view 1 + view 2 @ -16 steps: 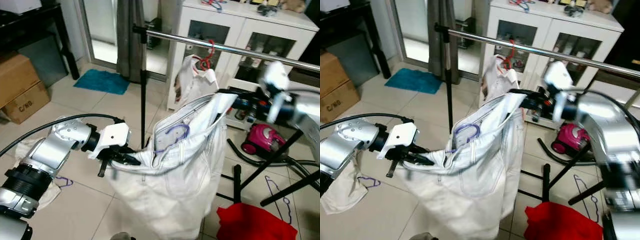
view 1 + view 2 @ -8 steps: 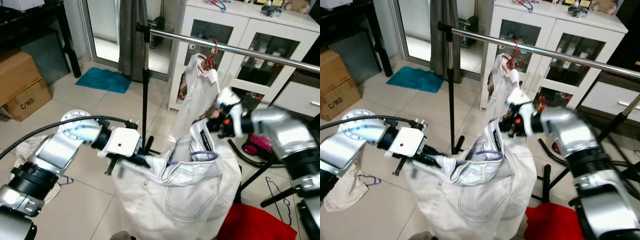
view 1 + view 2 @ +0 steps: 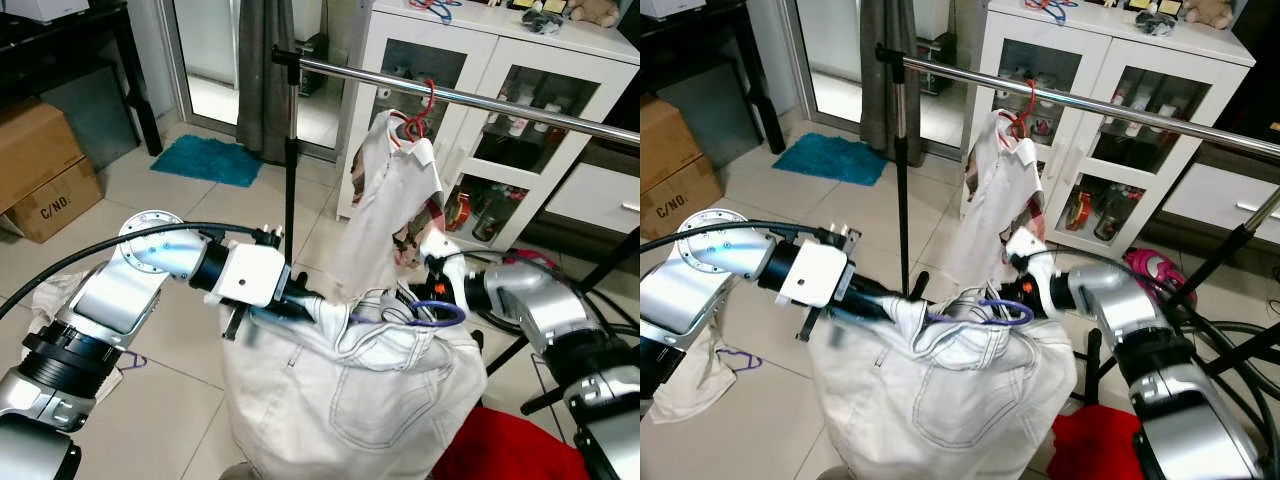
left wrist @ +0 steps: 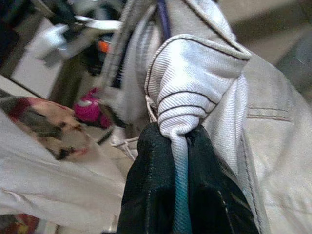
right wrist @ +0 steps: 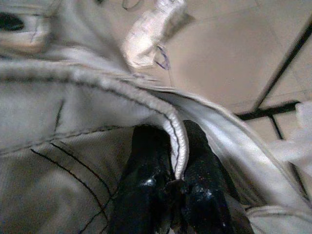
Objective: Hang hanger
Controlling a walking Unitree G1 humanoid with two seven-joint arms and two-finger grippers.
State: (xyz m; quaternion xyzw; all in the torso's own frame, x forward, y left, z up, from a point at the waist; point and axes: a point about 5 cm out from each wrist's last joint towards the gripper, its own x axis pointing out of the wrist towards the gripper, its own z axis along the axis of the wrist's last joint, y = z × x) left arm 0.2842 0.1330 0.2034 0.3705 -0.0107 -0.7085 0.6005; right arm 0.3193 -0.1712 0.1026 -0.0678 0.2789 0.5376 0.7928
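Note:
White trousers [image 3: 350, 400] hang between my two arms, low in front of the chrome clothes rail [image 3: 480, 100]. A purple hanger [image 3: 432, 312] lies in their waistband. My left gripper [image 3: 300, 303] is shut on the left side of the waistband, the cloth pinched between its black fingers [image 4: 151, 195]. On the right side, my right gripper [image 3: 425, 290] is shut on the waistband hem [image 5: 176, 141]. A white shirt [image 3: 390, 190] hangs from the rail on a red hanger [image 3: 420, 110].
The rail's black upright pole [image 3: 289, 180] stands just behind my left gripper. A white glass-door cabinet [image 3: 480, 120] is behind the rail. A red cloth [image 3: 510, 450] and a pink vacuum [image 3: 1150, 265] lie on the floor at right. Cardboard boxes [image 3: 40, 170] stand at left, a teal mat [image 3: 205, 160] beyond.
My right gripper has dropped from beside the rail to waist height, bringing the trousers' waistband and purple hanger down. My left gripper has moved right, toward the pole.

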